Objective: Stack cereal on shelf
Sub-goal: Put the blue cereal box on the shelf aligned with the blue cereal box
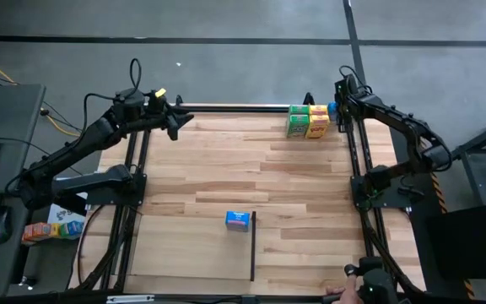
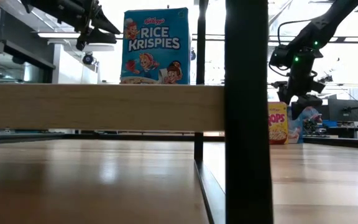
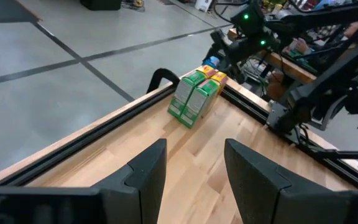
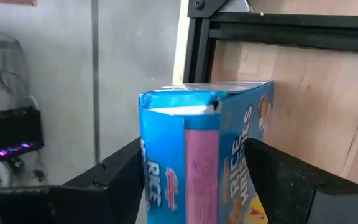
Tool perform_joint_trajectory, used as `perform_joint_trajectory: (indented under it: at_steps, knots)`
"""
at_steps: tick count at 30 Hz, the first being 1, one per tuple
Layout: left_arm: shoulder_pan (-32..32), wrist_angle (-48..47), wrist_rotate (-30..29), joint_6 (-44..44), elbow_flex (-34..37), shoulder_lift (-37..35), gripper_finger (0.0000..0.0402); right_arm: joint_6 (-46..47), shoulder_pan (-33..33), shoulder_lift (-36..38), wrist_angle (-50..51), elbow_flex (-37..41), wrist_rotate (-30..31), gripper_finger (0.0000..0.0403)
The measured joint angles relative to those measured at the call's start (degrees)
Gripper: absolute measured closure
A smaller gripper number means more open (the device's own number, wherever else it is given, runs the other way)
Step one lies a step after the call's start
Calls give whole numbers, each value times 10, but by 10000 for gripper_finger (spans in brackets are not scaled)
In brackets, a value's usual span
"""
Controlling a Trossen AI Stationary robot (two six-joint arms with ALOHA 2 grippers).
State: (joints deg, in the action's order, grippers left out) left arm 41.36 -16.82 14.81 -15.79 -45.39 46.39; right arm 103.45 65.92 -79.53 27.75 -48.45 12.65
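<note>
The right gripper (image 4: pixel 197 180) is closing its fingers (image 4: pixel 120 171) on either side of a blue cereal box (image 4: pixel 207 155) at the far right corner of the bench (image 1: pixel 226 169), its fingers spread only to the box's width. The left gripper (image 3: pixel 194 168) is hovering above the far left part of the bench, its fingers (image 3: pixel 145 171) standing apart and holding nothing. Two green boxes (image 1: pixel 298 121) and two yellow-orange boxes (image 1: pixel 317 121) are standing touching one another just beside the held box. A second blue box (image 1: pixel 238 220) is resting on the pale shelf (image 2: pixel 98 107) near the bench's front, beside its thin black bar (image 1: pixel 252 245). A grey floor is lying beyond the wooden bench.
</note>
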Motion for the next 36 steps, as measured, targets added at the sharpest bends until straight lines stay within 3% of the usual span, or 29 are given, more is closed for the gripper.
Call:
perform_joint_trajectory:
  at_steps: [7,15,19,26,31,36]
  knots:
    - [0,0,0,-1,0,0,247,-25,1,-17,3,0,-20,173]
    - [0,1,0,9,-1,-4,247,-62,1,3,11,1,-25,282]
    - [12,2,1,17,-33,-21,247,-120,1,44,4,1,-5,315]
    - [25,6,4,66,-117,-39,247,-238,-15,153,5,1,13,322]
    - [25,50,60,75,-125,-51,247,-334,-55,242,-27,1,36,322]
    - [25,99,104,18,-101,-54,247,-467,-124,304,-159,1,-32,323]
